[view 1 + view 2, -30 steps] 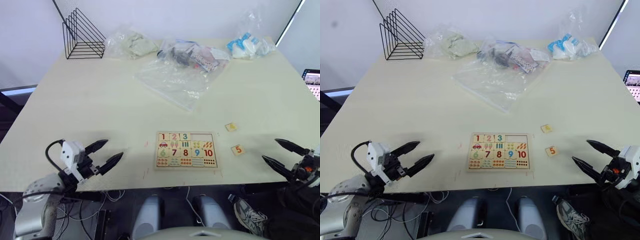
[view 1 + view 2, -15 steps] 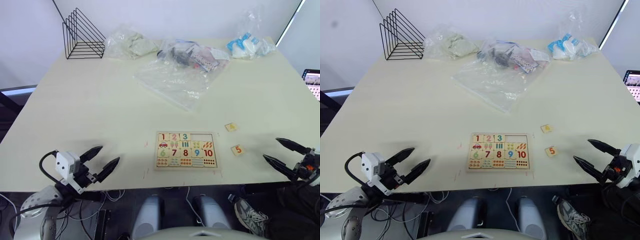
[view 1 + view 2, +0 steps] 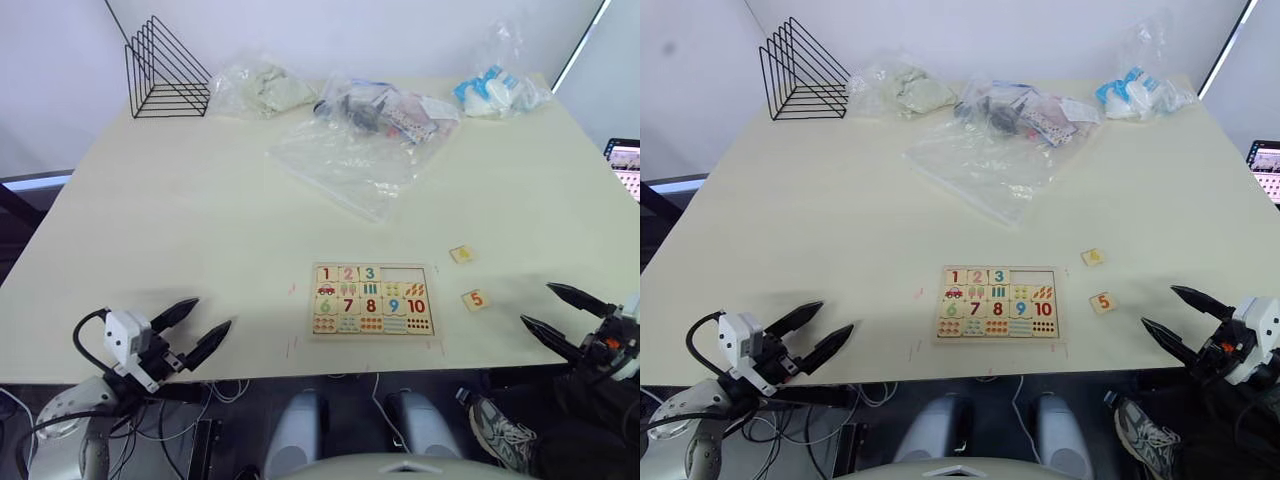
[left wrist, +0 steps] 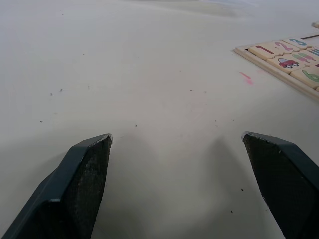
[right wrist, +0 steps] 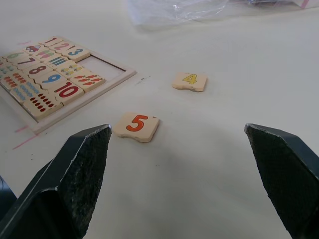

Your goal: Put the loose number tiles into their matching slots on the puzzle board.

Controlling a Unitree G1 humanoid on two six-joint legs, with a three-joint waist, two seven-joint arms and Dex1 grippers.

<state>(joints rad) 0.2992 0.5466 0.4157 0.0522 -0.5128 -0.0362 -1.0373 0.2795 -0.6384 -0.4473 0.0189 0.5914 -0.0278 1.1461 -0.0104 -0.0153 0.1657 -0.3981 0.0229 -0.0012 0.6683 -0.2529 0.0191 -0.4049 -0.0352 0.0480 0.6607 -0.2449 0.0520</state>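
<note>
Your puzzle board point(image 3: 373, 300) sits near the front edge of the table point(image 3: 200, 200), roughly centred between the two arms. Top row reads 1, 2, 3, then two empty slots point(image 3: 407, 272) at its right end. The 6–10 row and the picture and dot rows look filled.

Two loose tiles lie off the board to its right, flat and face up:
- the 5 tile point(image 3: 476, 298), orange digit, just beside the board's right rim, not touching it.
- the 4 tile point(image 3: 461, 254), yellow digit, a bit farther back and apart from the 5.

Your right gripper point(image 3: 548, 313) is low at the table's front right corner, fingers spread wide, nothing between them. It's to the right of the 5 tile and clear of it. In the right wrist view both tiles sit in the gap between the fingers point(image 5: 70, 184), 5 nearer and 4 beyond, with the board's empty corner off to one side.

Your left gripper point(image 3: 190, 325) is at the front left edge, also spread wide and empty, well apart from the board. The left wrist view has bare tabletop between the fingertips point(image 4: 82, 172) and the board's 1-2-3 corner at the frame edge.

Far side of the table: black wire rack point(image 3: 165, 70) at back left, clear plastic bags point(image 3: 360, 150) across the back and centre, all well away from the board.
</note>
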